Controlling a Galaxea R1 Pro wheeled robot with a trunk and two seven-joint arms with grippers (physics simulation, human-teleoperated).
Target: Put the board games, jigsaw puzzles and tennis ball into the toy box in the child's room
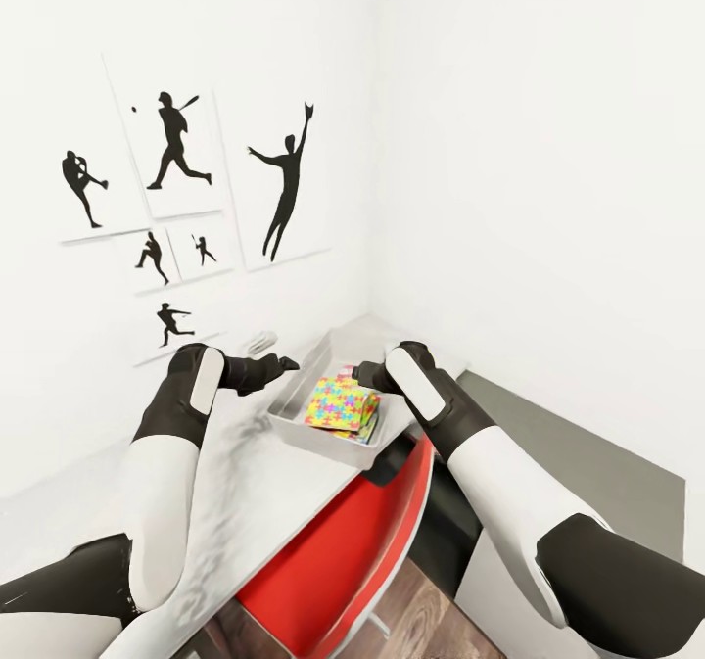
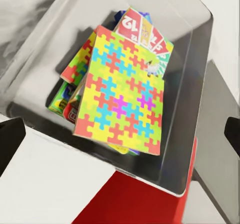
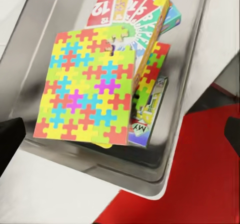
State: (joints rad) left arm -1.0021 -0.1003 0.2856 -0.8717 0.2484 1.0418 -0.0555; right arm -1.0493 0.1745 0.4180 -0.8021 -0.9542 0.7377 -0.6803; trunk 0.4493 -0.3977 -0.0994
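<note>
The light-grey toy box (image 1: 291, 406) stands at the far corner of the white table (image 1: 245, 483). A jigsaw puzzle (image 1: 340, 402) (image 2: 122, 94) (image 3: 87, 89) lies tilted on top of the pile inside it. A second puzzle (image 2: 80, 59) (image 3: 154, 71) is partly under it. Beneath are board games: a yellow-red one (image 2: 142, 31) (image 3: 127, 9), a green-edged one (image 3: 150, 115) and a blue one (image 3: 172, 16). My left gripper (image 1: 284, 362) hovers open at the box's left rim. My right gripper (image 1: 364, 375) is open over its right side. The tennis ball and the bed are out of view.
A red chair (image 1: 343, 551) is tucked under the table's near edge, just below the box. White walls meet in a corner right behind the box, with black silhouette pictures (image 1: 176, 150) on the left wall. A small grey object (image 1: 259, 343) lies on the table by the wall.
</note>
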